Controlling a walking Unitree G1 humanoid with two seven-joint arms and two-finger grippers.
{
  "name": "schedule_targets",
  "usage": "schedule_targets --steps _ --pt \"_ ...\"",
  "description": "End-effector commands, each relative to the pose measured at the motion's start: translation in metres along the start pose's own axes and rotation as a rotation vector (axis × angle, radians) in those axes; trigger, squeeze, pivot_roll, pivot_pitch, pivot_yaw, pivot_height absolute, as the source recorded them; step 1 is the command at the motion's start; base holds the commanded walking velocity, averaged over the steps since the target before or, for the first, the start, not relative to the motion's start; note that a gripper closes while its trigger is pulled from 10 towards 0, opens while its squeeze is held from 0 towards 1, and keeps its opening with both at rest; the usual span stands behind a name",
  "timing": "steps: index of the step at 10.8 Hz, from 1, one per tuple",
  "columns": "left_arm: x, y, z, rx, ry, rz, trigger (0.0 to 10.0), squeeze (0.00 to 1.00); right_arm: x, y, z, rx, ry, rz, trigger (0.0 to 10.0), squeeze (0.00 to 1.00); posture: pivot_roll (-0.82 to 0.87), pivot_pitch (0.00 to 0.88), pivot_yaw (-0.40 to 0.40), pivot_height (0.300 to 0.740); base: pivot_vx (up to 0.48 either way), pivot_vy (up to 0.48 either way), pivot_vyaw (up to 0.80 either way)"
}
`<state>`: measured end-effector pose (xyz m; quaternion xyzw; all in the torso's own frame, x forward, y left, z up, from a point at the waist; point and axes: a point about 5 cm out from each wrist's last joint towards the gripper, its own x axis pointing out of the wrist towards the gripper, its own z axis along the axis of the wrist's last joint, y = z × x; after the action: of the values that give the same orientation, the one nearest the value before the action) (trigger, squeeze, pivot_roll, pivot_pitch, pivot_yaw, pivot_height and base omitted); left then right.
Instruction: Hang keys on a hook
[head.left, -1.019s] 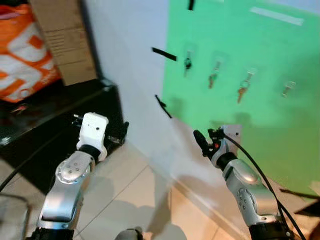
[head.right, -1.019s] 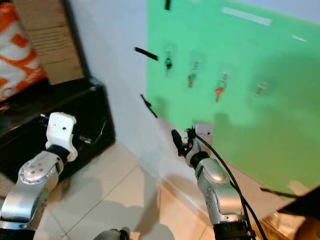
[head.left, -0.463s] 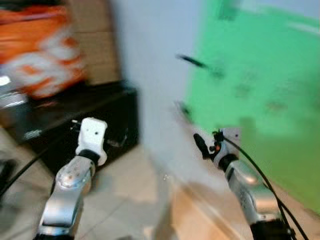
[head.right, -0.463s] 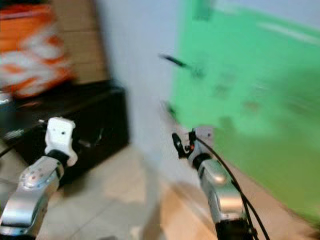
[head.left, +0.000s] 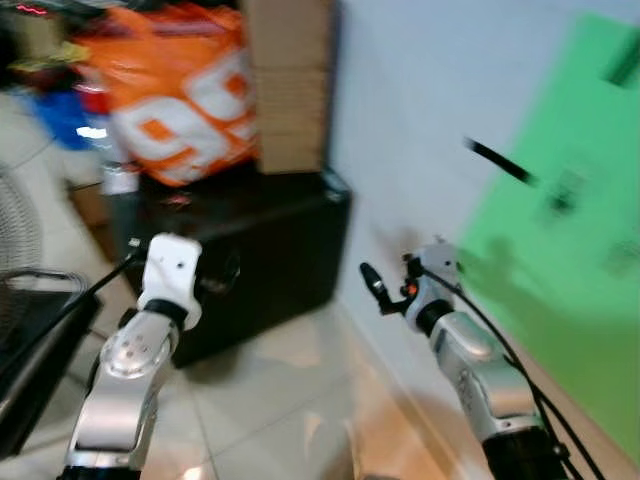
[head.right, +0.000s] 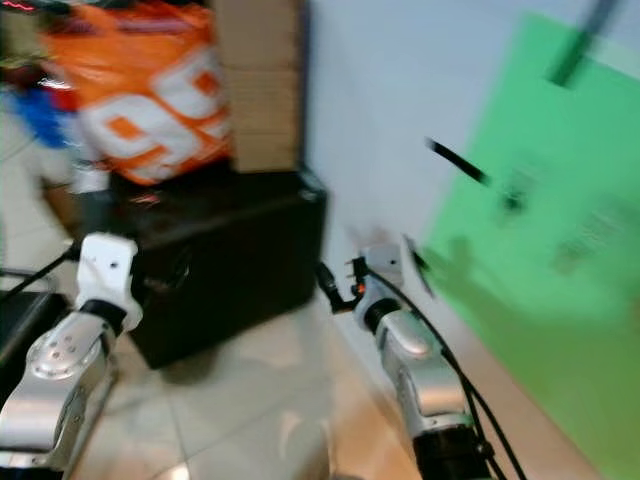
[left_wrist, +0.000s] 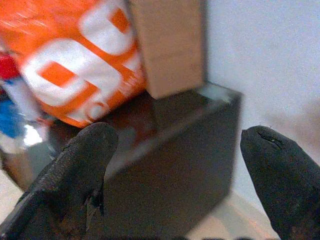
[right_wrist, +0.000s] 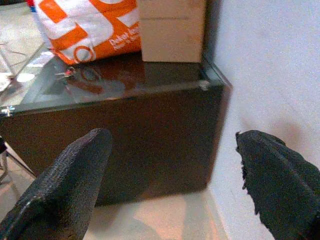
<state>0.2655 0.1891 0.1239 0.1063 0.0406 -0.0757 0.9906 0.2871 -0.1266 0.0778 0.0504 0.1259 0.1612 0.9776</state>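
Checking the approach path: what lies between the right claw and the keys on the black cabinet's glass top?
In the right wrist view, the open right claw faces the cabinet; bare dark front and glossy top lie before the keys.

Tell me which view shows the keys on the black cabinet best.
Right wrist view: the keys lie sharp on the cabinet top by the orange bag. Both eye views are blurred, showing just a faint smudge there; I cannot make them out in the left wrist view.

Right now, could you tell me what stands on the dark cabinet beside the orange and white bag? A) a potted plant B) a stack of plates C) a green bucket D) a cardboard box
D: a brown cardboard box stands on the glossy top of the dark cabinet, right beside the orange and white bag and against the white wall.
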Motion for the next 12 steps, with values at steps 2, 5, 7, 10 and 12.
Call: schedule_targets --steps 2,5,7,10,12 --pt "-0.001 -0.002 0.000 0.008 0.002 0.003 10.0 0.00 0.000 -0.005 0.001 -0.001 -0.005 -0.028 10.0 1.00 0.02 0.000 -0.041 0.740 0.328 0.000 0.77" --pt "-0.001 0.001 0.001 0.012 0.002 0.003 10.0 0.00 0.001 -0.007 0.003 -0.018 -0.024 -0.098 10.0 1.00 0.01 0.000 -0.038 0.740 0.339 0.000 0.00" --pt "0.001 0.001 0.000 0.014 0.005 0.004 10.0 0.00 0.000 -0.012 0.004 -0.066 -0.025 -0.129 10.0 1.00 0.00 0.000 -0.036 0.740 0.336 0.000 0.00" --pt "0.002 0.000 0.002 0.015 -0.002 0.004 10.0 0.00 -0.002 -0.018 0.004 -0.073 -0.038 -0.147 10.0 1.00 0.02 0.000 -0.041 0.740 0.330 0.000 0.00" --pt "0.002 0.000 0.003 0.025 -0.002 -0.001 10.0 0.00 -0.001 -0.018 0.004 -0.081 -0.036 -0.151 10.0 1.00 0.02 0.000 -0.040 0.740 0.332 0.000 0.00"
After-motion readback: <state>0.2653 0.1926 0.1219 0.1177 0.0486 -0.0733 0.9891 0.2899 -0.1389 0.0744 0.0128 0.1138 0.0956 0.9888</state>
